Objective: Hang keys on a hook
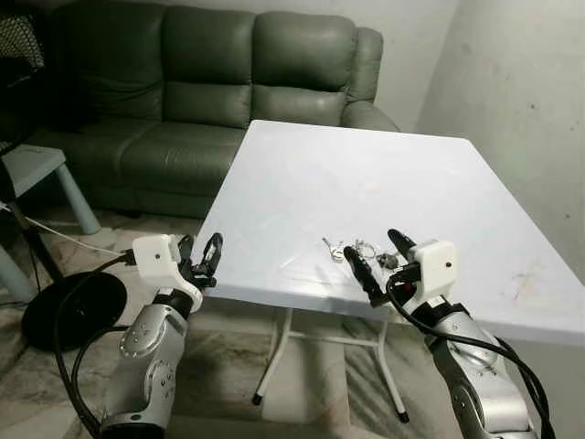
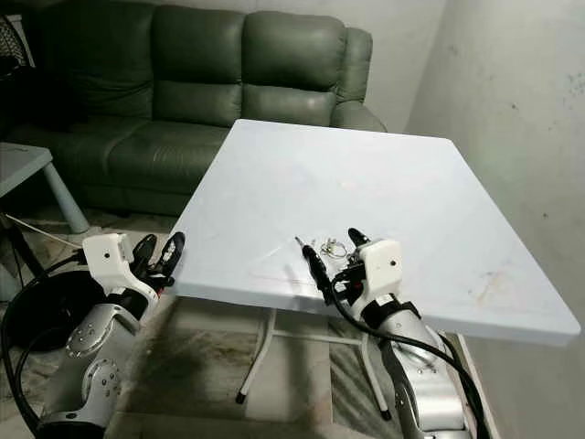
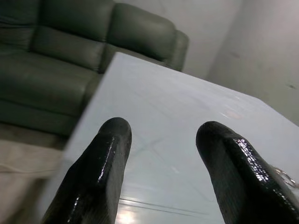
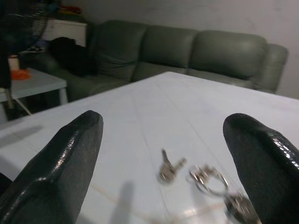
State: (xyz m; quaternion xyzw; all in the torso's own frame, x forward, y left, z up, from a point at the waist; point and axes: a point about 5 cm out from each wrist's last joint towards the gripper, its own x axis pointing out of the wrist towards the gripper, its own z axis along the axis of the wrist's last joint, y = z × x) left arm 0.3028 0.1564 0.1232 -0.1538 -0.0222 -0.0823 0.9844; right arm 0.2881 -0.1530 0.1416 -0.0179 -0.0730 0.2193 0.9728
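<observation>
White table (image 1: 384, 183) before one green sofa (image 1: 210, 82); one keys (image 1: 352, 250) bunch between open, empty right end effector (image 1: 377, 254); left end effector (image 1: 201, 256) open, empty.

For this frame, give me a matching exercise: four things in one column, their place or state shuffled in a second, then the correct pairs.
Column A
1. keys
2. right hand
3. left hand
4. sofa

Column B
a. open, at the table's left edge, off the top
b. behind the white table, against the wall
c. lying on the tabletop near the front edge
d. open over the tabletop, fingers either side of the key bunch

Pairs: 1-c, 2-d, 3-a, 4-b
</observation>
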